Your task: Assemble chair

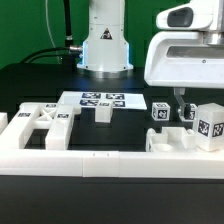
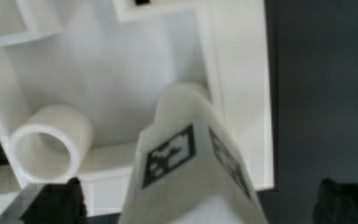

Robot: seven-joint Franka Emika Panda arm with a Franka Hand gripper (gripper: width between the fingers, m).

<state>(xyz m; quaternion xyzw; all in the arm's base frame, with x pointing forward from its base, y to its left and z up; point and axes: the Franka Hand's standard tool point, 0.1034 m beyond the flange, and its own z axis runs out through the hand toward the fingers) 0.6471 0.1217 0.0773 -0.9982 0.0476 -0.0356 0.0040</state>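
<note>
The chair parts are matte white and lie apart on the black table. A cut-out panel (image 1: 45, 125) lies at the exterior view's left, and a short plain block (image 1: 101, 113) in the middle. Small tagged cubes (image 1: 158, 110) (image 1: 210, 126) stand at the right. My gripper (image 1: 182, 101) hangs open just above another tagged piece (image 1: 188, 114). In the wrist view this piece (image 2: 190, 150) sits between my dark fingertips (image 2: 51, 202), with a gap on each side. My gripper (image 2: 197, 205) holds nothing. A short white round post stands beside it.
The marker board (image 1: 100, 99) lies flat behind the short plain block. A long low white border wall (image 1: 100, 160) runs along the front, and its raised corner (image 1: 172, 142) is close below my gripper. The robot base (image 1: 104, 45) stands at the back.
</note>
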